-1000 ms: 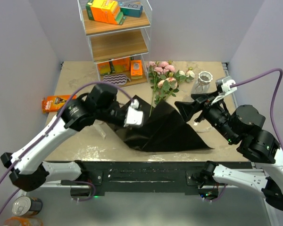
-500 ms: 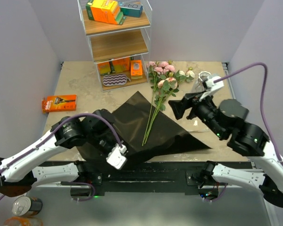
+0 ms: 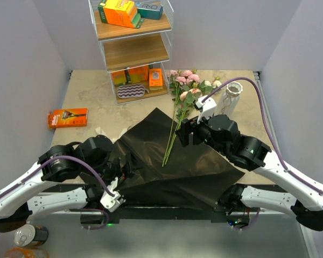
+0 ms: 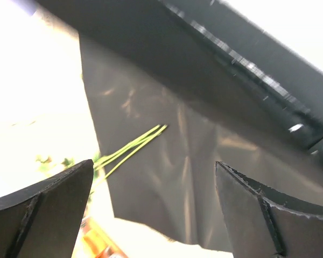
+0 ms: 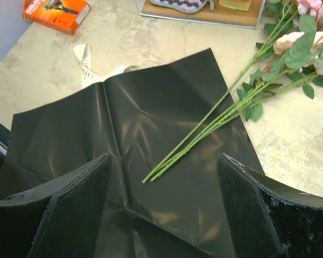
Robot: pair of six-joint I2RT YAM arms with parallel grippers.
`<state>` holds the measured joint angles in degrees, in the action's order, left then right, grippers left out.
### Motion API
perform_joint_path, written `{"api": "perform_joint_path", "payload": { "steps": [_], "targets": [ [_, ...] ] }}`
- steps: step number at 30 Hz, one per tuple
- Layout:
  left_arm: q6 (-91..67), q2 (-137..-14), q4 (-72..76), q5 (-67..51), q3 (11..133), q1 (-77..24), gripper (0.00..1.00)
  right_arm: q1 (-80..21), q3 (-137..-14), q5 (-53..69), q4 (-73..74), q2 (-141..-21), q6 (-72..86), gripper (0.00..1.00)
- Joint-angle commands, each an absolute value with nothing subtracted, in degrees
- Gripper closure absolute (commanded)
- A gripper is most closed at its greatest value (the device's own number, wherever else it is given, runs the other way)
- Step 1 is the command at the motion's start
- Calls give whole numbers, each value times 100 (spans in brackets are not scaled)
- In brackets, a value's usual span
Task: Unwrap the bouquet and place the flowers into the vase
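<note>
There is one sheet of black wrapping paper point(image 3: 151, 145), lying open and creased on the beige bench point(image 3: 91, 88), its near edge reaching the dark rail at the bench's near side. One loose bunch of green-stemmed roses with pink and cream heads point(image 3: 187, 88) lies across the sheet's far right corner. The stem ends rest on the paper and the heads rest on the bare bench beyond it. At least three stems can be told apart in the right wrist view, but the heads are too bunched to count. One small whitish vase with a wavy mouth point(image 3: 233, 89) stands upright at the far right, just right of the heads and apart from them. One pale ribbon point(image 5: 89, 62) lies by the sheet's left edge. One orange box point(image 3: 68, 117) sits at the far left, and one white three-tier shelf rack point(image 3: 132, 48) holding several boxes stands at the far edge.

Of the two arms, the left end effector point(image 3: 114, 198) is spread wide at the near edge with nothing between its fingers. The right end effector point(image 3: 184, 134) is also spread and hangs over the sheet, well above the stems.

A second ago the paper was lifted in a tent between the two arms. Since then it has dropped flat, the left arm has drawn back toward the near edge and let go, and the right arm has swung in from beside the vase toward the stems.
</note>
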<state>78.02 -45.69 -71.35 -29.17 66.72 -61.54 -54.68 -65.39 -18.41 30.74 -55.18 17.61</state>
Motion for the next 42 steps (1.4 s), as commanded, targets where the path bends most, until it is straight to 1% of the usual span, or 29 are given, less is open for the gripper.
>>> {"api": "perform_joint_path", "payload": {
  "steps": [1, 4, 6, 7, 9, 10, 11, 13, 14, 15, 17, 18, 20, 21, 22, 24, 26, 30, 34, 37, 41, 42],
  "targets": [
    [8051, -4535, -6584, -2391, 6662, -6170, 1, -5458, -6250, -1731, 2760, -5247, 2013, 19],
    [7744, -4439, -6302, -2075, 6767, -6170, 1, -5458, -6092, -1915, 2865, -5168, 2092, 19],
    [7096, -4316, -5698, -1654, 6689, -6170, 1, -5458, -6056, -2135, 2926, -5176, 2162, 18],
    [6519, -4307, -5243, -1444, 6619, -6170, 1, -5458, -6064, -2240, 2944, -5229, 2188, 18],
    [5787, -4394, -4731, -487, 6601, -6170, 1, -5458, -6178, -2644, 3102, -5431, 2346, 20],
    [5252, -4656, -4520, -101, 6635, -6161, 1, -5458, -6309, -2767, 3129, -5693, 2373, 20],
    [5030, -4815, -4518, 591, 6671, -6161, 1, -5467, -6363, -2864, 3103, -5817, 2399, 21],
    [4495, -5201, -4640, 800, 6819, -5960, 1, -5406, -6477, -3049, 2928, -6229, 2435, 26],
    [4343, -5273, -4675, 339, 6881, -5741, 1, -5336, -6530, -3050, 2718, -6388, 2469, 28],
    [4246, -5352, -4693, -49, 6934, -5017, 1, -5109, -6600, -2911, 2594, -6581, 2496, 37],
    [3956, -5729, -4825, -927, 7162, -4275, 1, -4879, -6679, -2813, 2287, -7196, 2592, 48],
    [3877, -5904, -4904, -1167, 7267, -3584, 1, -4756, -6749, -2734, 2181, -7416, 2593, 51],
    [3526, -6554, -5150, -1833, 7715, -2939, 1, -4457, -6820, -2462, 1830, -8020, 2601, 52],
    [3394, -6783, -5255, -2054, 7882, -2448, 1, -4369, -6916, -2383, 1732, -8190, 2593, 55],
    [3175, -7203, -5482, -2222, 8180, -2278, 1, -4238, -6978, -2338, 1671, -8400, 2601, 58],
    [2945, -7531, -5589, -2408, 8340, -2049, 1, -4044, -7144, -2338, 1547, -8884, 2619, 64],
    [2673, -7699, -5407, -2435, 8236, -2004, 1, -3921, -7207, -2189, 1433, -9235, 2672, 65],
    [2110, -7585, -4511, -2268, 7499, -1916, 1, -3640, -7277, -2075, 1178, -9667, 2663, 63],
    [1820, -7699, -4334, -2048, 7111, -1784, 1, -3446, -7391, -1899, 1046, -10028, 2672, 64],
    [1705, -7629, -4140, -2083, 6865, -1635, 1, -3401, -7471, -1925, 1002, -10265, 2602, 68],
    [1582, -7602, -4008, -1855, 6706, -1626, 1, -3314, -7532, -1942, 941, -10520, 2610, 77],
    [1582, -7620, -4043, -1811, 6680, -1635, 1, -3287, -7558, -1942, 940, -10581, 2610, 78]
  ]
}}
